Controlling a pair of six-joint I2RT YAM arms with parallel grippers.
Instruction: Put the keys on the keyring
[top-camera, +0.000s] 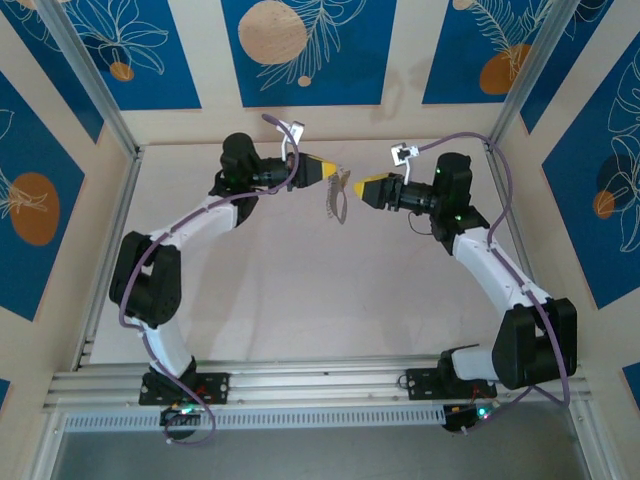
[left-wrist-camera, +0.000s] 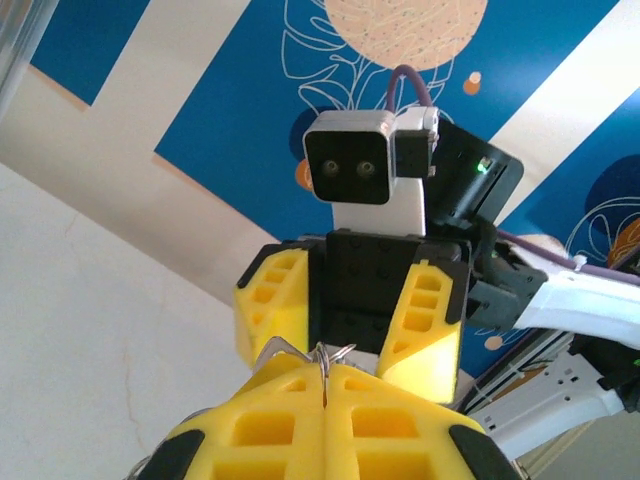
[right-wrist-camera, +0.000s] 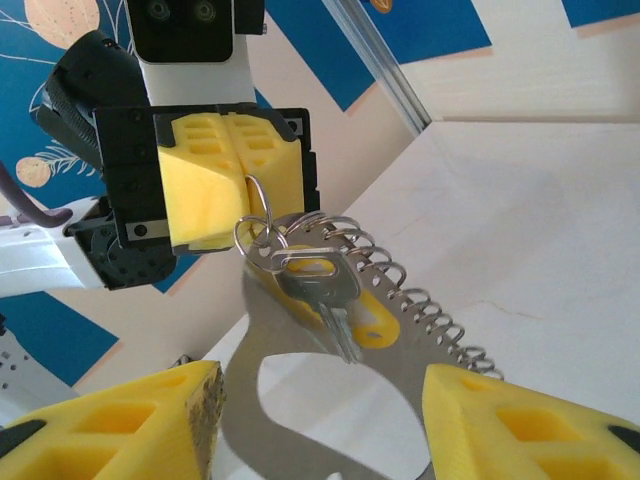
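Keys (right-wrist-camera: 322, 288) dangling long-axis down, blades toward the table (top-camera: 300, 290), off keyring (right-wrist-camera: 262, 192) pinched in left gripper (right-wrist-camera: 235, 180); right gripper (right-wrist-camera: 320, 400) gaping wide, empty.

White-and-black arms (top-camera: 200, 222), purple cables (left-wrist-camera: 405, 85), yellow honeycombed gripper pads (left-wrist-camera: 425, 320) — white wrist cameras (left-wrist-camera: 360, 170)

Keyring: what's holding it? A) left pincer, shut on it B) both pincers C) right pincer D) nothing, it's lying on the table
A: in the right wrist view the left pincer is shut on the keyring, with the keys hanging below it, while the right pincer has its jaws open.
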